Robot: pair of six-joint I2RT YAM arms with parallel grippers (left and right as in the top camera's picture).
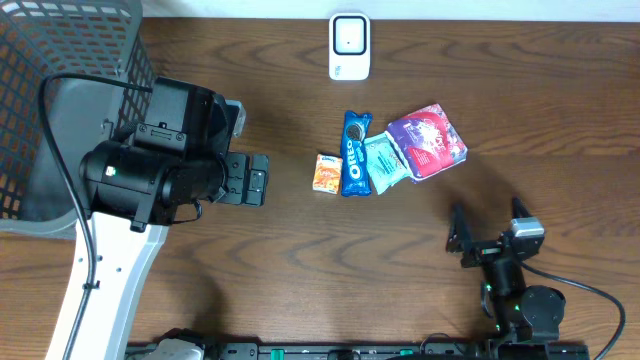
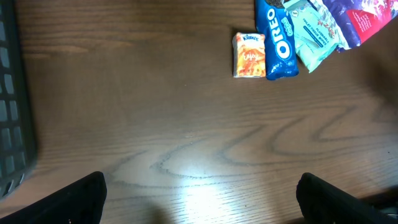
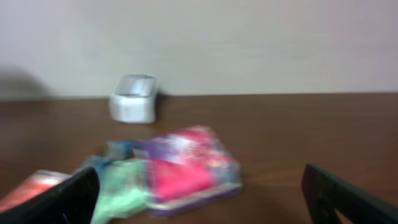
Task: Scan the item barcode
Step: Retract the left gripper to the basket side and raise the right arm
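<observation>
Four packs lie in a row at mid table: a small orange packet [image 1: 327,173], a blue Oreo pack [image 1: 355,153], a mint-green packet [image 1: 385,162] and a purple-pink bag [image 1: 427,140]. A white barcode scanner [image 1: 349,45] stands behind them at the far edge. My left gripper [image 1: 258,179] hovers open to the left of the orange packet [image 2: 249,55], holding nothing. Near the front right, my right gripper [image 1: 488,224] is open and empty, facing the purple-pink bag [image 3: 193,168] and the scanner [image 3: 134,98]. The right wrist view is blurred.
A grey mesh basket [image 1: 70,60] fills the far left corner, and its wall shows at the left edge [image 2: 9,124] of the left wrist view. The left arm's black body [image 1: 150,170] hangs over the table beside the basket.
</observation>
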